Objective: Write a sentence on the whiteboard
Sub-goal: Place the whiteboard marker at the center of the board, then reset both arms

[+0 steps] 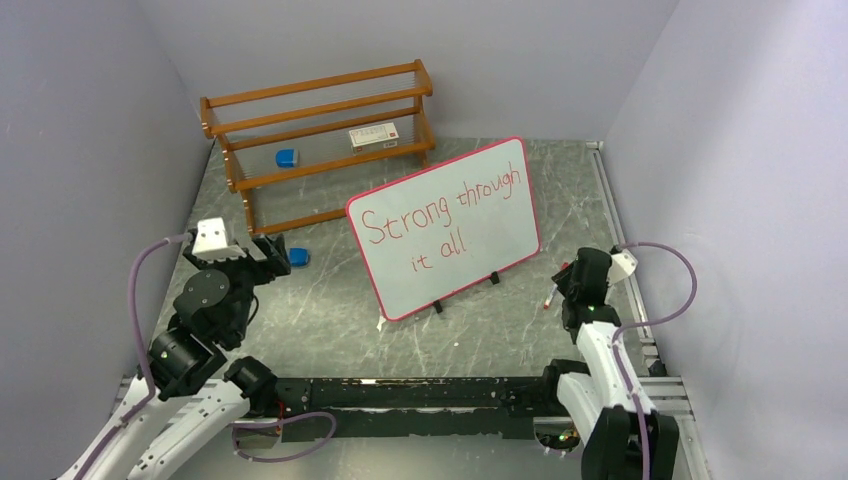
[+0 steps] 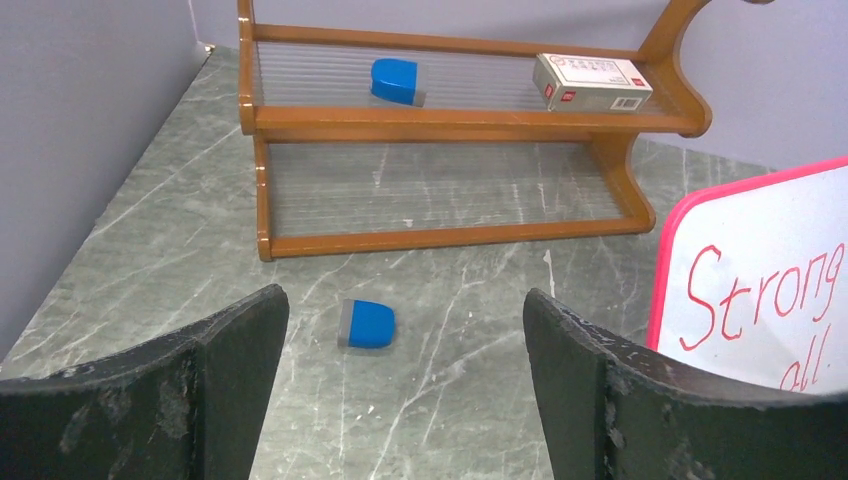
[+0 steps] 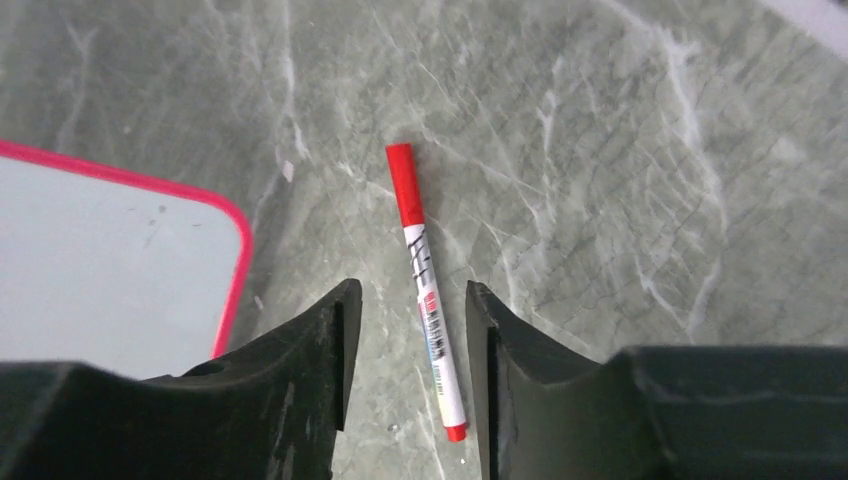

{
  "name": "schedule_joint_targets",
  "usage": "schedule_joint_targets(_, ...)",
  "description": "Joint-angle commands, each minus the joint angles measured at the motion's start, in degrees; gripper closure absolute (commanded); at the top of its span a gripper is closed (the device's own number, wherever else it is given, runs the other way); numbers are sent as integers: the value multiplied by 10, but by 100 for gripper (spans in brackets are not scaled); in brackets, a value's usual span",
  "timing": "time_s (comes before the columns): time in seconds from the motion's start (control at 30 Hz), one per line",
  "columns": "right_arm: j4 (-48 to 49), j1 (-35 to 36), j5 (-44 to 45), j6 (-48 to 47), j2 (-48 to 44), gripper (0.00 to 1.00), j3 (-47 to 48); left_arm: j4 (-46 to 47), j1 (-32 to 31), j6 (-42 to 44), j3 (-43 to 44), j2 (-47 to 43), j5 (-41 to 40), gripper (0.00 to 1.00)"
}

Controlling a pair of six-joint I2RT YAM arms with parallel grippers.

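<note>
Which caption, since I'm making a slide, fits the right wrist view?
Open right pincer hovers over a red marker lying beside the whiteboard corner.

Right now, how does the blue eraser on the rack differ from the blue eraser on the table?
Place: the rack eraser lies on a slatted shelf of the wooden rack; the table eraser lies on the table in front of it. Company: the rack eraser shares its shelf with a white box; the table eraser lies alone. Shared: both are blue with a grey edge.
</note>
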Motion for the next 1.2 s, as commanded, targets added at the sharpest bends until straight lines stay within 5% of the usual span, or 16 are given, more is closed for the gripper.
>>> schedule_joint_targets(0.0,-50,-6,0,10,-68,49,18,-32,3,-3,18,-29,-15,10)
schedule_joint_targets(0.4,-250,-6,-37,-84,-277,0,222,-145,4,26,113,-69,28,2)
schedule_joint_targets(0.7,-286,33,-7,-199,-358,0,335,-158,3,46,173,-121,27,2)
schedule_joint_targets(1.17,-251,73,2,-238,-471,0,249,-139,4,-19,75,-214,-21,2)
